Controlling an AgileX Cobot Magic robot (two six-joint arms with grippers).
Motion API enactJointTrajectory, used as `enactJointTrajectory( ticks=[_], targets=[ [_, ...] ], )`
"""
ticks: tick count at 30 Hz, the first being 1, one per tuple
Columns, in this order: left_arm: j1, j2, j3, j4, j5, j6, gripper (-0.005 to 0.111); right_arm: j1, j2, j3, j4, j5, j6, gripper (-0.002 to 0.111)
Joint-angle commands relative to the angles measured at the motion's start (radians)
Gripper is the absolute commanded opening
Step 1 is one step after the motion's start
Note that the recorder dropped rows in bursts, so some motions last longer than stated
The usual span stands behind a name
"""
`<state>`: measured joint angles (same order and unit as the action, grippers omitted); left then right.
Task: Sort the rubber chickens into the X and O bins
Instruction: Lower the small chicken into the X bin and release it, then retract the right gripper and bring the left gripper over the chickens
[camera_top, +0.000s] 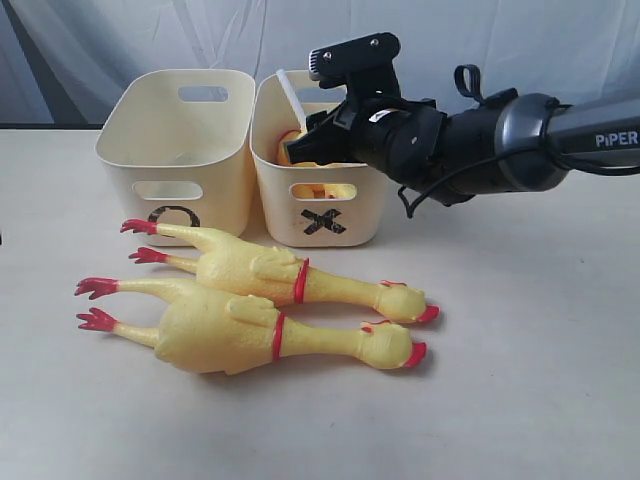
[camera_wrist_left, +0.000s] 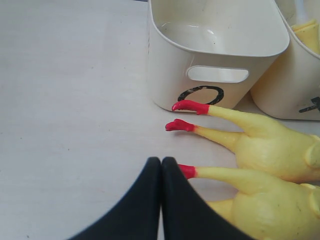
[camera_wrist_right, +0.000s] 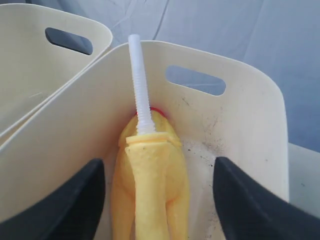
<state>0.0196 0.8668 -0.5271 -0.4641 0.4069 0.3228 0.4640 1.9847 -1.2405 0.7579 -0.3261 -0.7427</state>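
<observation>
Over the X bin (camera_top: 366, 212): right hand (camera_wrist_right: 157, 167) wide, short chicken (camera_wrist_right: 150, 195) apparently untouched inside | left hand (camera_wrist_left: 161, 163) closed

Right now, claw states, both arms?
Left claw: closed, empty.
Right claw: open, either side of the short chicken in the X bin, not gripping.

Exterior view: the X bin (camera_top: 275, 210) and the right gripper (camera_top: 312, 148) hide most of the short chicken (camera_top: 297, 133). Left wrist view: the edge cuts off the long chickens' (camera_wrist_left: 270, 145) heads and most of the X mark (camera_wrist_left: 310, 105).
</observation>
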Motion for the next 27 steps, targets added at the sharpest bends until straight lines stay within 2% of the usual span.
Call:
enactJointTrajectory(
  ticks=[1,3,5,9,10,14,16,19,23,27],
  targets=[
    [-0.003,0.001,-0.003,0.002,-0.011,0.001,0.000,-0.005,-0.041,-0.001,-0.008,-0.008,-0.005,0.060],
    [-0.003,0.001,-0.003,0.002,-0.009,0.001,0.000,-0.005,-0.073,-0.001,-0.008,0.014,-0.005,0.056],
    [-0.003,0.001,-0.003,0.002,-0.009,0.001,0.000,-0.005,-0.113,-0.001,-0.008,0.041,-0.013,0.045],
    [-0.003,0.001,-0.003,-0.008,-0.003,0.001,0.000,-0.005,-0.200,-0.001,-0.008,0.115,-0.044,0.004],
    [-0.003,0.001,-0.003,-0.015,-0.003,0.001,0.000,-0.005,-0.224,-0.001,-0.008,0.142,-0.053,0.000],
    [-0.003,0.001,-0.003,-0.028,0.015,0.001,0.000,-0.005,-0.291,-0.001,-0.008,0.274,-0.075,0.000],
    [-0.003,0.001,-0.003,-0.077,0.026,0.059,0.000,-0.005,-0.316,-0.001,-0.021,0.339,-0.075,0.000],
    [-0.003,0.001,-0.003,-0.257,0.068,0.296,0.000,-0.005,-0.359,0.021,-0.055,0.391,-0.075,0.000],
    [-0.003,0.001,-0.003,-0.583,0.171,0.698,0.000,-0.010,-0.442,0.104,-0.057,0.391,-0.075,0.000],
    [-0.003,0.001,-0.003,-0.824,0.204,0.849,0.000,-0.010,-0.531,0.215,-0.052,0.391,-0.073,0.000]
  ],
)
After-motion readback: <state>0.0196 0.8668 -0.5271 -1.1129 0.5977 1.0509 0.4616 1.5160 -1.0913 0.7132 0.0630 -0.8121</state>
